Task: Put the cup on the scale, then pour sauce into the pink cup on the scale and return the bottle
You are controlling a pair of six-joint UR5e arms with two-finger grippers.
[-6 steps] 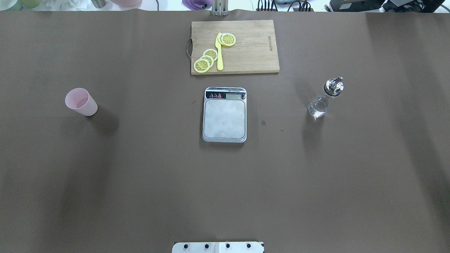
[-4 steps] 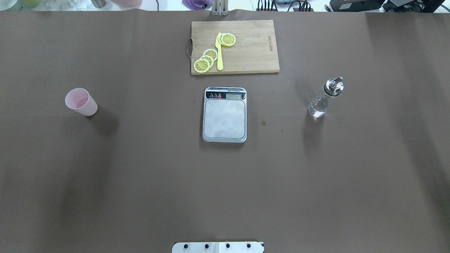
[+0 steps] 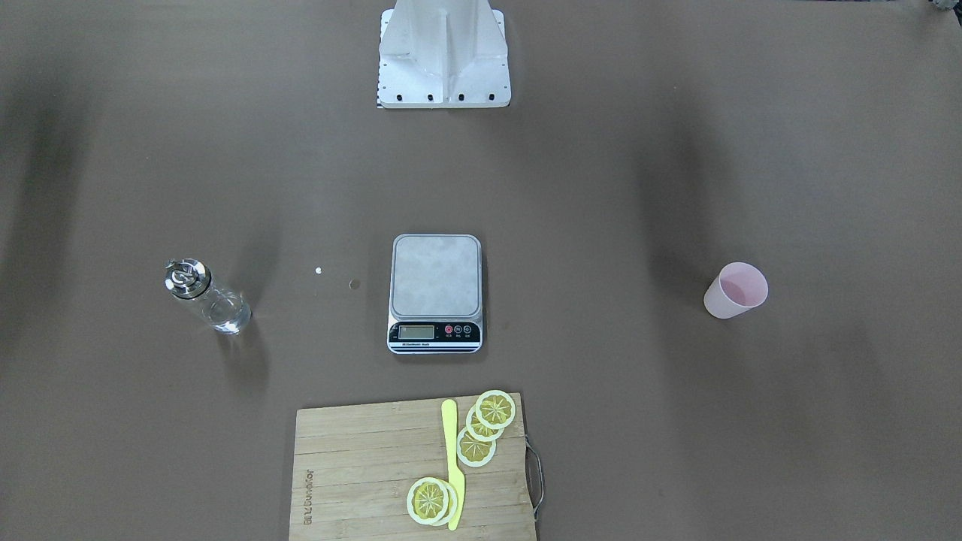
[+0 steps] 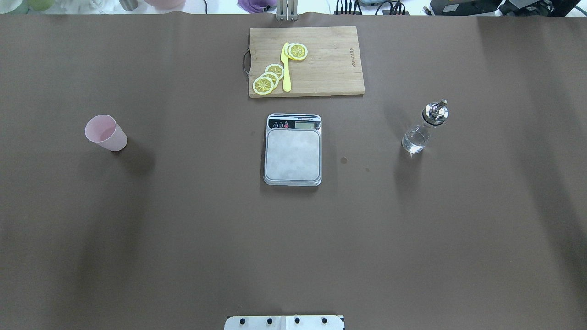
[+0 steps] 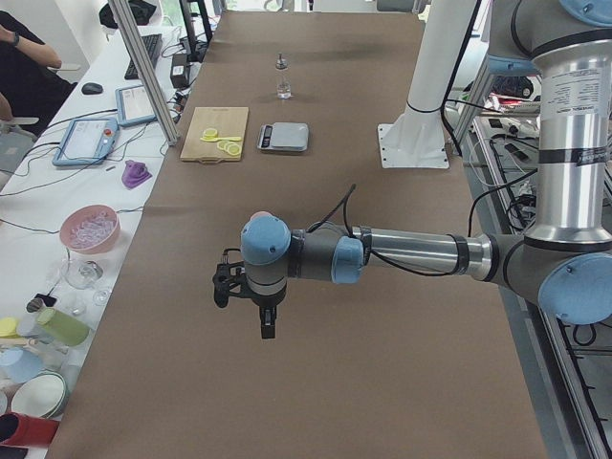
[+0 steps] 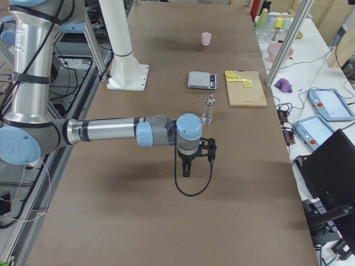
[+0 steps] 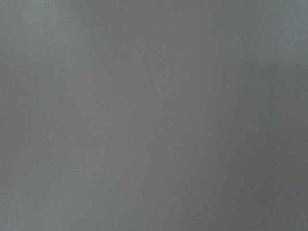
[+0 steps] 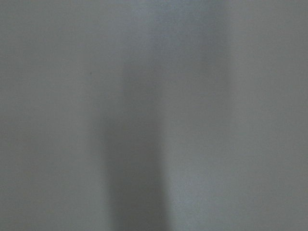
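First, I'd steer my left gripper [image 5: 249,304], open or closed I can't tell, over to the pink cup [image 4: 106,133] well away from it, then squeeze gently.

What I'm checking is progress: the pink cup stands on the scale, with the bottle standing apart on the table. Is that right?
No. The overhead view shows the scale bare; the pink cup stands on the table, far from it. The bottle does stand apart.
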